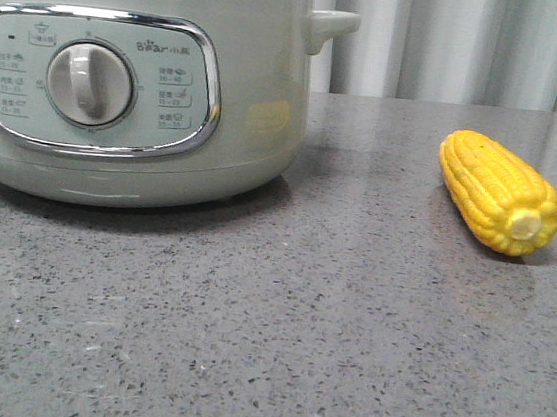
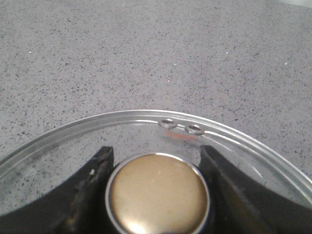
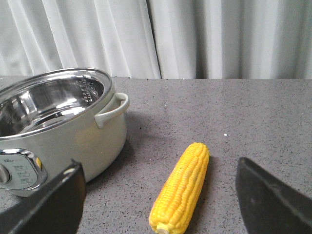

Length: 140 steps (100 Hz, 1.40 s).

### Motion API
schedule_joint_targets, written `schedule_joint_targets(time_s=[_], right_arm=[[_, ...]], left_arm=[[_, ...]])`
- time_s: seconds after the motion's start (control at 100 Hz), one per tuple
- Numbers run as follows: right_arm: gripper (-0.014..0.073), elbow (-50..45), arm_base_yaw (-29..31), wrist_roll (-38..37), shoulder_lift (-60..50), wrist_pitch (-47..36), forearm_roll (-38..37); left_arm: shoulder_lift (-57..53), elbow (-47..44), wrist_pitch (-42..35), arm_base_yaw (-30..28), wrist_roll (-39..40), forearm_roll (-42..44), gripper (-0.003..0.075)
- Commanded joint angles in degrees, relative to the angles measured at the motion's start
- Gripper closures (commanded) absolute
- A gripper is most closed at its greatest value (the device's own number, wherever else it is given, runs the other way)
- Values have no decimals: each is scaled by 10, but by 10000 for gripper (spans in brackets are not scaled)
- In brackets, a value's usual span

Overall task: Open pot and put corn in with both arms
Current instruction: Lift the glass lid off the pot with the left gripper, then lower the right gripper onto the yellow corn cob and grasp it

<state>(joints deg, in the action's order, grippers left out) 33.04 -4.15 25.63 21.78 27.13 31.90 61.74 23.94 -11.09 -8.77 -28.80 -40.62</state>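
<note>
I see a pale sage-green pot (image 1: pixel 249 115) with a grey dial (image 1: pixel 89 85), a bright yellow corn (image 1: pixel 499 192), a speckled grey table (image 1: pixel 264 338), a brass-coloured knob (image 2: pixel 158 194), and white curtains (image 3: pixel 195 36).

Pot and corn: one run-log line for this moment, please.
pot open | glass lid knob in left pincer | corn on table | right pincer open

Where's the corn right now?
In the front view the corn lies on the grey table, right of the pot and apart from it.
</note>
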Motion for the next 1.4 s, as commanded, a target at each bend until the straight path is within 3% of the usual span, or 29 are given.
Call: schedule_joint_targets(time_s=[0.0,0.08,0.36,0.6,0.8,1.13,1.23,1.39], right_arm=[[49,20,-2,5,10,-35,15],[50,20,-2,5,10,-31,16],[56,25,-2,5,43,-3,42],[112,97,-2,5,239,95,89],[112,179,-2,5,399,97,72],[114,245,-2,5,588,119,62],[190,245,-2,-5,609,133,62],[476,254,-2,-11,604,133,72]], left_arm=[[-5,20,-31,2,1,2,338],[-5,20,-31,2,1,2,294],[-71,43,-30,19,1,-22,295],[-200,102,74,62,1,-21,319],[-277,111,153,99,1,-21,375],[-375,111,147,112,1,-63,407],[-392,111,136,112,1,-89,407],[-406,111,103,112,1,-116,407]])
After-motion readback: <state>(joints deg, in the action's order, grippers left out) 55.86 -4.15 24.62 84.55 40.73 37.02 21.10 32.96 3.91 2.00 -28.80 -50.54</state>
